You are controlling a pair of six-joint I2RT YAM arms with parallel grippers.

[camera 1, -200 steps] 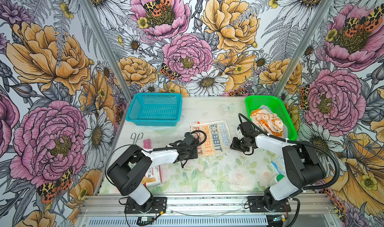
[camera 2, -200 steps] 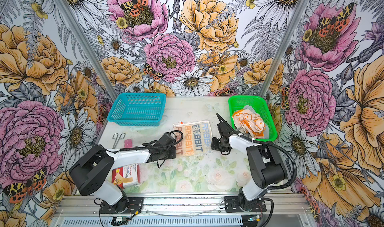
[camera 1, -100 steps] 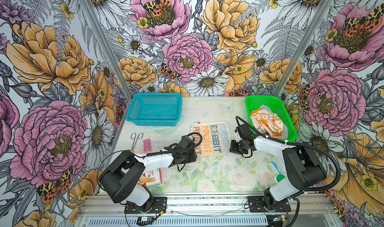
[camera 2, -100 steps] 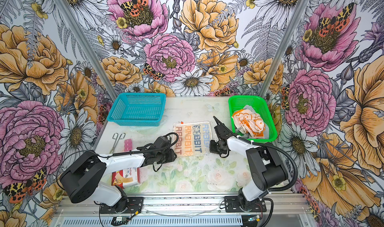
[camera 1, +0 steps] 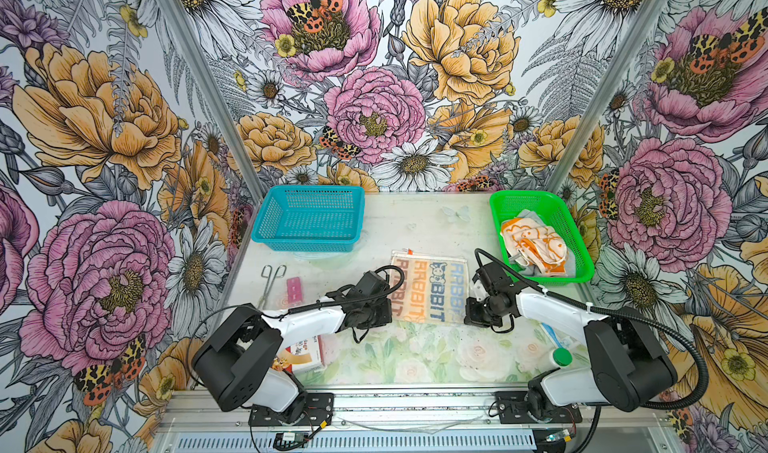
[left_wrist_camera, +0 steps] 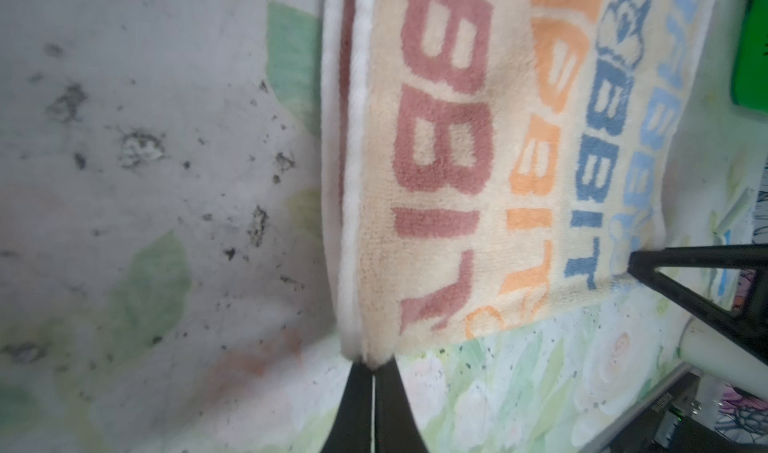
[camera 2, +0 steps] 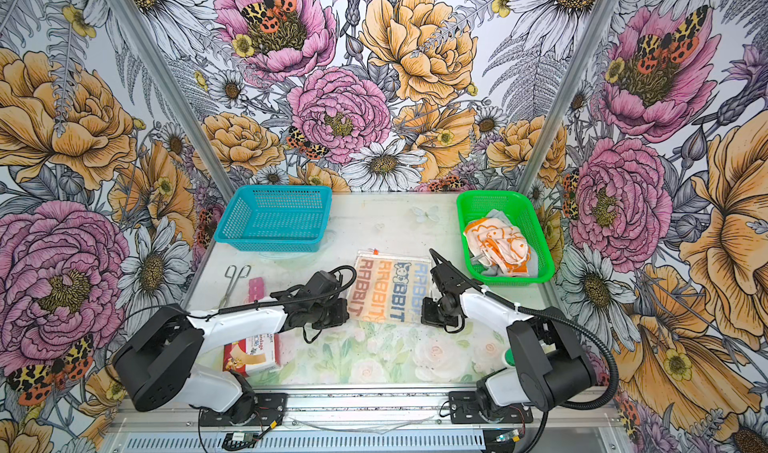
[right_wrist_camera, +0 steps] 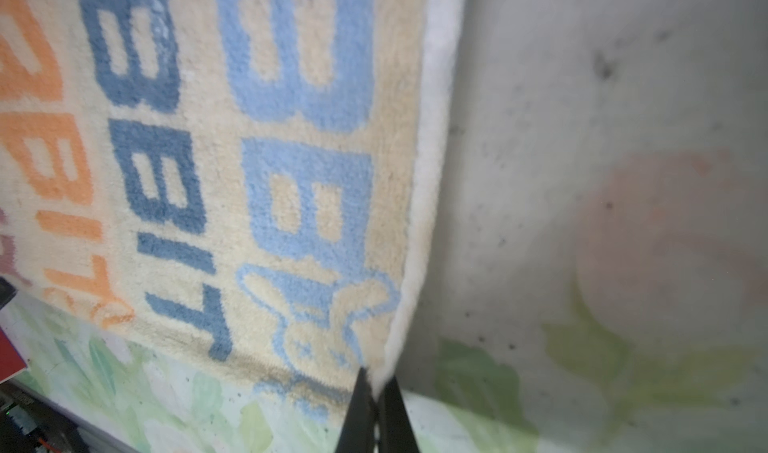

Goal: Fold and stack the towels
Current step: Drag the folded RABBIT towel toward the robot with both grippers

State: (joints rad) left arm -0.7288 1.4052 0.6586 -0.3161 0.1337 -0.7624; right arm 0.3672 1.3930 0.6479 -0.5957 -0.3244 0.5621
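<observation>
The left tool (left_wrist_camera: 372, 370) is pinched narrow on one near corner of the cream towel (camera 1: 430, 289), its tips nipping the white hem at the bottom centre of the left wrist view. The right tool (right_wrist_camera: 376, 388) is likewise nipped tight on the other near corner, just below the small blue rabbit at the bottom centre of the right wrist view. Holding both near corners at once looks like a way to straighten the towel: the two arms are pulling that edge together toward the robot's side. The towel itself lies flat and lettering-up on the worktop (camera 1: 415, 222), at the middle of both top views between the two arms. Further out, to the upper right, the green basket (camera 1: 544, 281) holds the orange towel (camera 1: 534, 243), crumpled on top of the grey towel (camera 1: 524, 215), which shows only at its edges; both seem still unfolded. To the upper left the blue basket (camera 1: 307, 245) has nothing visible in it. A bandage box (camera 1: 305, 349) lies at the lower left, partly under the left arm, well apart from the cloth.
</observation>
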